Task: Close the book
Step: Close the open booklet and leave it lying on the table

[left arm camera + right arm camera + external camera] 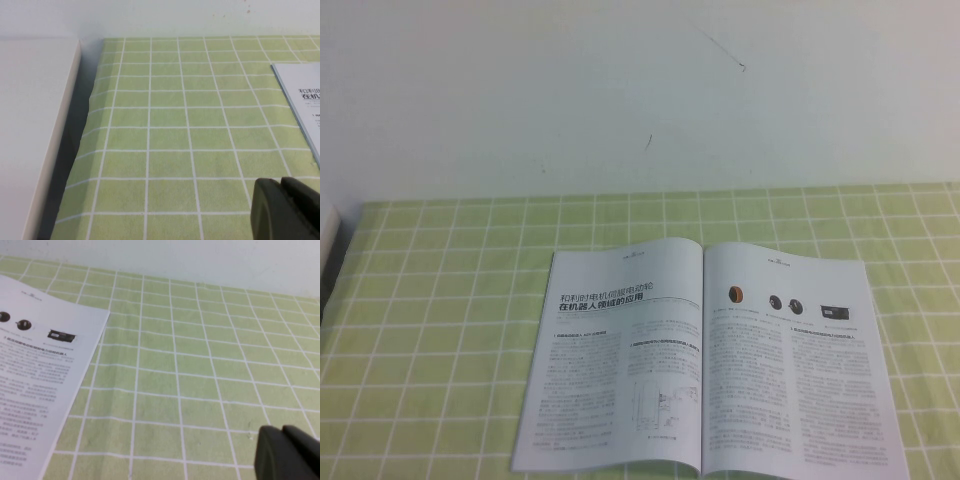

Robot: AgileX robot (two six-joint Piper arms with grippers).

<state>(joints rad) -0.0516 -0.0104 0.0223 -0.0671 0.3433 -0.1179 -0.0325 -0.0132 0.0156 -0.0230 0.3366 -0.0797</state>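
Note:
An open book (705, 365) with white printed pages lies flat on the green checked tablecloth, near the front middle of the table in the high view. Neither arm shows in the high view. In the left wrist view my left gripper (282, 202) hovers over bare cloth, fingers pressed together and empty, with the book's left page edge (305, 97) off to one side. In the right wrist view my right gripper (282, 445) is likewise shut on nothing above the cloth, apart from the book's right page (40, 370).
The green checked tablecloth (440, 300) covers the table up to a white wall (620, 90). A white box or ledge (30, 130) stands beside the cloth's left edge, also glimpsed as a white object (326, 235) at the far left.

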